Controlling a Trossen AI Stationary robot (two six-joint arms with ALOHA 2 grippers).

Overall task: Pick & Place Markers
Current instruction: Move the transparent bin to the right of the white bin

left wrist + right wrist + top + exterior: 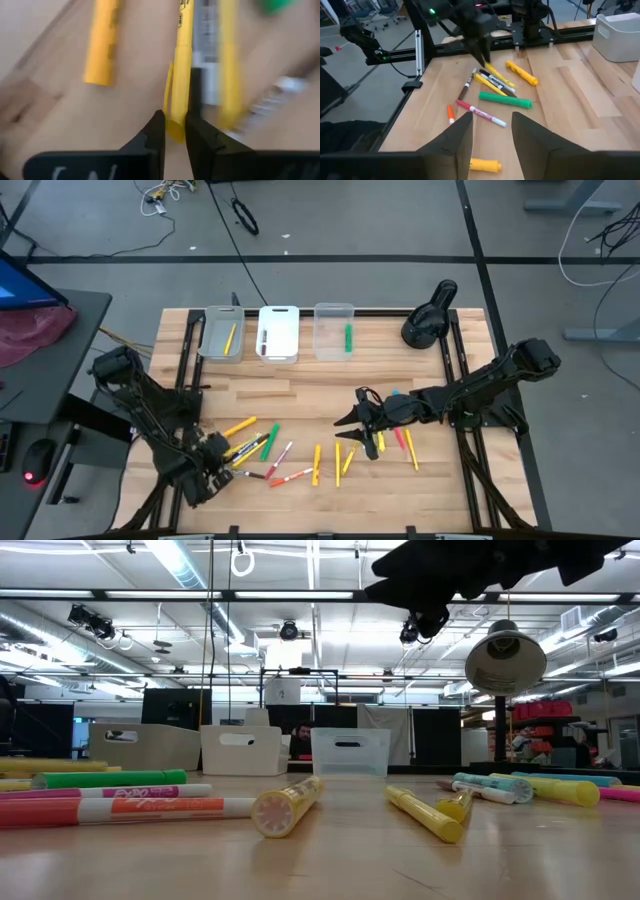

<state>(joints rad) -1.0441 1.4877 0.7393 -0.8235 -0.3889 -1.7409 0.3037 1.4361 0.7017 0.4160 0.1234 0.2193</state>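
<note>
Three bins are standing along the far edge of the tabletop (300,385). From left to right: the grey bin (220,332) is holding one yellow marker (230,337), the white bin (278,333) is holding what looks like a white-bodied marker, and the clear bin (334,330) is holding one green marker (348,338). Judged from this, only about three markers are sorted; the bulk of the work is remaining.

Loose markers are lying in two groups nearer the front. The left cluster (262,452) is mixing yellow, green, red-capped and white-bodied pieces. The right group (395,442), of yellow, red and blue pieces, is lying under and around the right arm.

The left gripper (174,131) is sitting low at the front-left of the tabletop, at the near end of the left cluster. Its fingers (156,132) are narrowed to a slim gap around the end of a thin yellow marker (181,60); whether they are pressing on it firmly cannot be told.

The right gripper (491,131) is reaching in from the right and hovering above the tabletop centre. Its fingers are standing part open and holding nothing.

A black desk lamp (430,313) is standing at the far right corner.
</note>
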